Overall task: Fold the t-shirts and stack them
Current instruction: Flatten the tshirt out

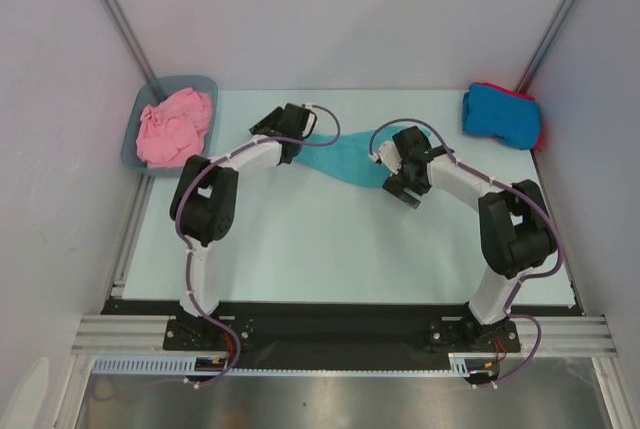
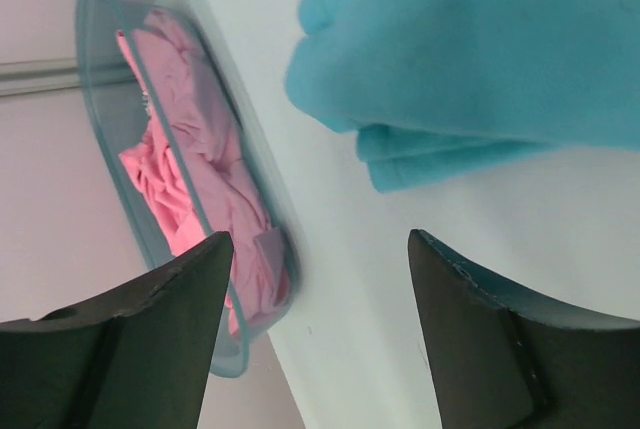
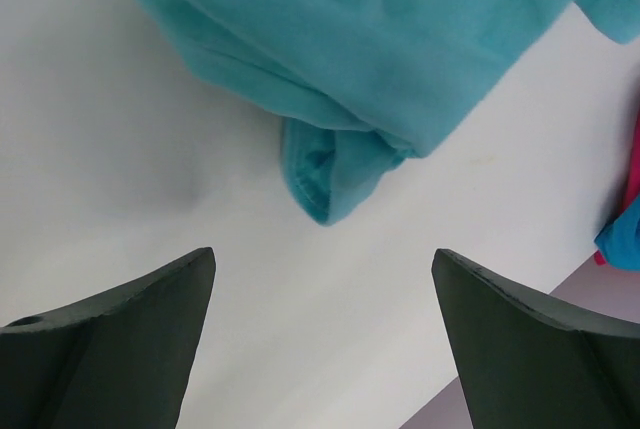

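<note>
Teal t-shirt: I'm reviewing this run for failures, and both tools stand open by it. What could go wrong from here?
1. The soft teal cloth t-shirt lies bunched, with a loose doubled corner; the right tool might catch only one layer and spoil the fold.
2. The left tool hangs near the grey-blue plastic tub holding the crumpled pink cloth t-shirt; a careless swing could knock the tub.

Pale surface, matte. Teal t-shirt lies bunched on it, unfolded. Left of the teal t-shirt, at the surface's far corner: grey-blue tub. Right of the teal t-shirt, well apart: folded bright blue t-shirt resting on a red t-shirt, of which only an edge shows.
</note>
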Motion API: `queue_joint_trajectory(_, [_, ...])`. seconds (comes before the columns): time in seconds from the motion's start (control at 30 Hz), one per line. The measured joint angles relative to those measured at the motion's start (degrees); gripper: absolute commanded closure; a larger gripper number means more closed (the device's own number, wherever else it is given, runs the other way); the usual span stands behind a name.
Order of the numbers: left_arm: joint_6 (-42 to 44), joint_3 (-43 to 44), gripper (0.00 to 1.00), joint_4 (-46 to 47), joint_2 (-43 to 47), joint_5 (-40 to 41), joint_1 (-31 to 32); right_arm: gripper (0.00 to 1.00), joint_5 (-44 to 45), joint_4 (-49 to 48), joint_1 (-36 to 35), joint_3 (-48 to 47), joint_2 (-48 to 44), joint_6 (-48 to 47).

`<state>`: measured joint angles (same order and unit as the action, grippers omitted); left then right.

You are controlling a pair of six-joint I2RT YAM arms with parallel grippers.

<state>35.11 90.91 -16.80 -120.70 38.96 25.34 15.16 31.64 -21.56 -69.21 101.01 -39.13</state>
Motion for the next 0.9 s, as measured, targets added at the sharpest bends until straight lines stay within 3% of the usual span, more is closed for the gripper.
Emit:
queue_joint_trajectory(0.4, [5.77,-18.34,0.26,7.21,12.09,-9.38,-0.02,0.03,2.82,-4.50,-3.98,4.74,-0.52,-1.66])
queue_joint_trajectory(0.6, [9.05,-22.73,0.29,14.62,11.74,-11.72,-0.02,0.03,3.52,-6.38,-5.77,3.98,-0.02,-1.68])
queue_joint_trajectory(0.9, [13.99,-22.12,0.30,22.38,5.57,-13.22,-0.66,0.04,3.96,-6.73,-6.01,1.81,0.81,-2.03])
